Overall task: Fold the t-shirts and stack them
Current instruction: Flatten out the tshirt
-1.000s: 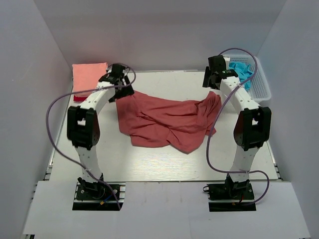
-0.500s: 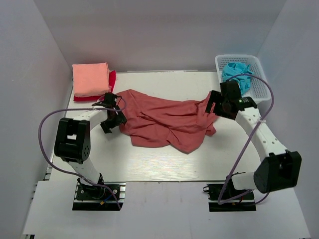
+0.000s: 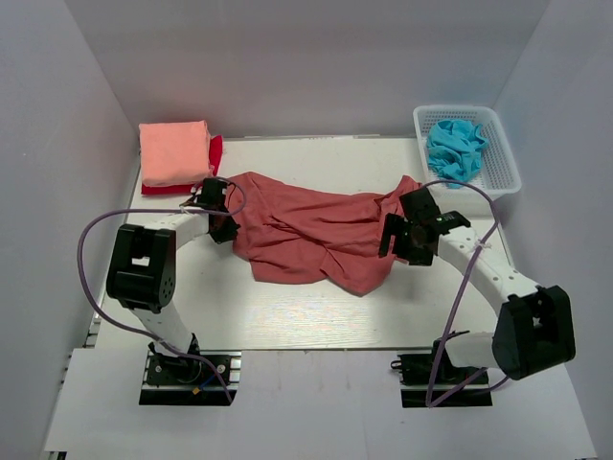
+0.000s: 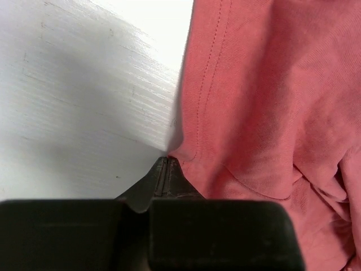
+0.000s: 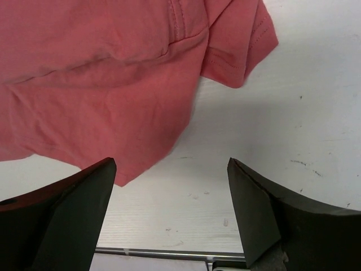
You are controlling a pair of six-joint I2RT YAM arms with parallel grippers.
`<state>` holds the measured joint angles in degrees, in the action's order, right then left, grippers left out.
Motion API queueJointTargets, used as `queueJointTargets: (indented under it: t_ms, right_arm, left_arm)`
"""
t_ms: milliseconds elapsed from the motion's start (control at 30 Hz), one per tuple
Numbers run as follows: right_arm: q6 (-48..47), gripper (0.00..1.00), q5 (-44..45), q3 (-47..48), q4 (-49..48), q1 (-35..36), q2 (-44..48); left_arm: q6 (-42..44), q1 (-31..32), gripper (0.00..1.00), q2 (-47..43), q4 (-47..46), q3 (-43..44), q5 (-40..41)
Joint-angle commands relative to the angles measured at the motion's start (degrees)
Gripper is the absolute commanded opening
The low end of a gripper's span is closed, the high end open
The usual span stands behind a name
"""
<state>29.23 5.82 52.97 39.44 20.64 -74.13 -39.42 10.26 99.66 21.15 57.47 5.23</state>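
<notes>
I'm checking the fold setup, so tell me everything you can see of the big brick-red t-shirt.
The brick-red t-shirt looks like soft cotton knit, with double-stitched hems and short sleeves. It lies unfolded and rumpled across the middle of the white table, spread left to right with deep creases. The left pincer is shut on its left hem edge. The right pincer is open at the shirt's right edge near a sleeve, not gripping it.

I list: crumpled t-shirt (image 3: 326,230), plain dusty brick-red; upper folded t-shirt (image 3: 174,151), plain salmon-pink; lower folded t-shirt (image 3: 215,153), bright red; mesh basket (image 3: 505,161), white; cloth (image 3: 455,144) in it, turquoise blue; tabletop (image 3: 316,316), white with faint grain.
</notes>
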Motion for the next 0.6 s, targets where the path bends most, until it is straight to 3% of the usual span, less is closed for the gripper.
queueJointTargets:
  t_ms: [0, 267, 467, 533, 567]
  right_arm:
    - [1.3, 0.84, 2.1, 0.7, -1.1, 0.7, -2.6]
    - [3.9, 0.77, -11.7, -7.6, -9.1, 3.5, -4.3]
    - [5.0, 0.76, -10.9, -9.2, -12.9, 5.2, -8.4]
    - [5.3, 0.69, -8.8, -9.0, -14.1, 5.3, -9.5]
    - [5.5, 0.54, -8.5, -9.1, -14.9, 5.2, -9.9]
  left_arm:
    - [0.6, 0.3, 0.00, -2.1, 0.7, -1.8, -0.1]
    - [0.6, 0.3, 0.00, -12.3, -1.5, -5.4, 0.5]
    - [0.6, 0.3, 0.00, -16.9, -2.7, -6.7, 0.5]
    - [0.6, 0.3, 0.00, -18.2, -2.7, -6.7, -0.1]
    - [0.6, 0.3, 0.00, -18.7, -2.7, -6.7, -0.1]
